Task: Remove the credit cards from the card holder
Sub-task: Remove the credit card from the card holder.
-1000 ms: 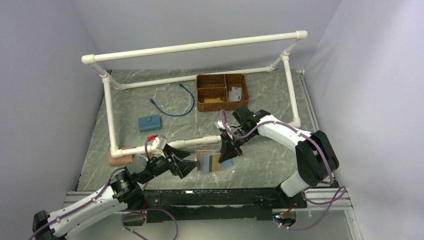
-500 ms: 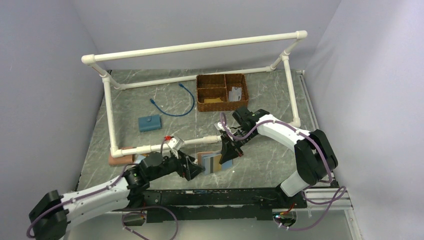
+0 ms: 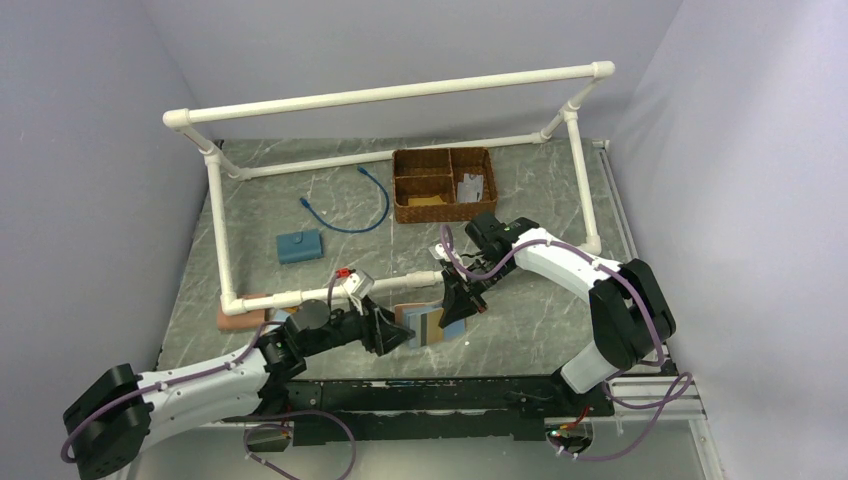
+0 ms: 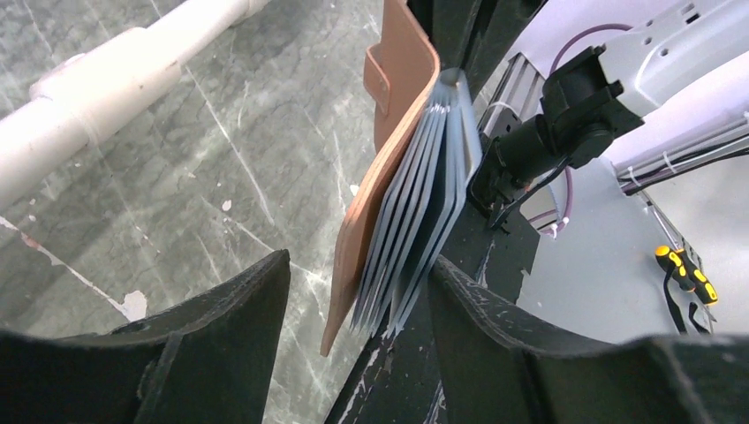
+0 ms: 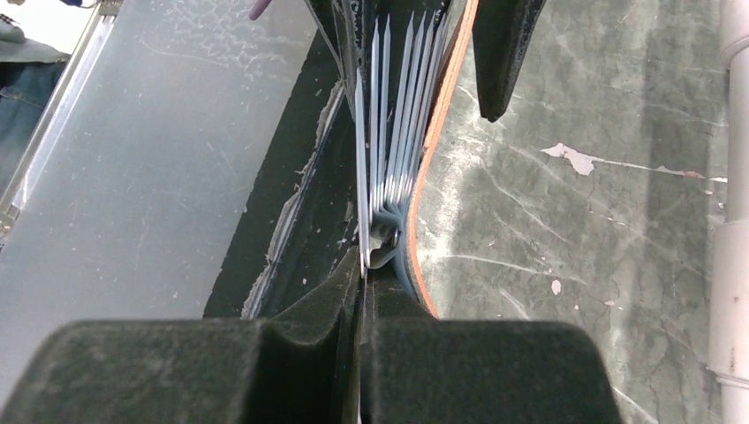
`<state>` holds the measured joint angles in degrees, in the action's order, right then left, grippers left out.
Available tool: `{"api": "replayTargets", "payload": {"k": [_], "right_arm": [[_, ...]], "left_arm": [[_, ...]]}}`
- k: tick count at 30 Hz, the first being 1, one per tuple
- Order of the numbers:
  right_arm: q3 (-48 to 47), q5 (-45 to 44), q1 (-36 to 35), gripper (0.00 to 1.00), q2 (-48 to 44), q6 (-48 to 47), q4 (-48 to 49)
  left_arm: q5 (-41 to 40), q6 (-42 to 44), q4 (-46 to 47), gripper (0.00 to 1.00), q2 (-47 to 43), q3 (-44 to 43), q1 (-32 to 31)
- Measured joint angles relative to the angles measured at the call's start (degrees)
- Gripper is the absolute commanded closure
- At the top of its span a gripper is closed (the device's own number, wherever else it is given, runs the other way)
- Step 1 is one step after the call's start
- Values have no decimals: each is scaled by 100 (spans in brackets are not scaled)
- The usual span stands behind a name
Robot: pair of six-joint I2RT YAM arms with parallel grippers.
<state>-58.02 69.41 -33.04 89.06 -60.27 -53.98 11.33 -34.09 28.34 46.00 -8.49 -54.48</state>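
Held the card holder point(image 3: 425, 325) on edge over the near part of the marbled worktop point(image 3: 540, 320), at 6 o'clock, with the reddish-brown cover facing 12 o'clock and the grey-blue leaves fanned toward 6. Clamped it from its 3 o'clock side with the right pincer point(image 3: 457, 303), jaws pressed tight together on the leaves beside the fold. Reached in from 9 o'clock with the left pincer point(image 3: 392, 332), jaws at a middling width astride the holder's free end. Showed a clear gap between one finger point(image 4: 221, 327) and the leather, the other finger point(image 4: 503, 327) just beside the outermost leaf, contact there impossible to tell. Showed also, well apart at 12 o'clock, a wicker basket point(image 3: 443, 185), and toward 10 o'clock a blue wallet point(image 3: 299, 246) and a blue cable point(image 3: 350, 212), all within a white pipe frame point(image 3: 390, 95).
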Motion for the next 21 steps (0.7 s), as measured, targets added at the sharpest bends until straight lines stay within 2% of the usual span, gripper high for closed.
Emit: {"api": "replayTargets", "payload": {"k": [4, 7, 9, 12, 13, 21], "right_arm": [[-2, -2, 0, 100, 0, 0, 0], [-2, -4, -2, 100, 0, 0, 0], [-2, -11, 0, 100, 0, 0, 0], [-2, -37, 4, 100, 4, 2, 0], [-2, -37, 7, 100, 11, 7, -9], [-59, 105, -2, 100, 31, 4, -44]], "left_arm": [[50, -4, 96, 43, -52, -2, 0], [131, -11, 96, 53, 0, -57, 0], [210, -35, 101, 67, 76, -122, 0], [304, -81, 122, 96, 155, -179, 0], [341, -81, 116, 100, 160, -179, 0], [402, -107, -35, 100, -378, -52, 0]]}}
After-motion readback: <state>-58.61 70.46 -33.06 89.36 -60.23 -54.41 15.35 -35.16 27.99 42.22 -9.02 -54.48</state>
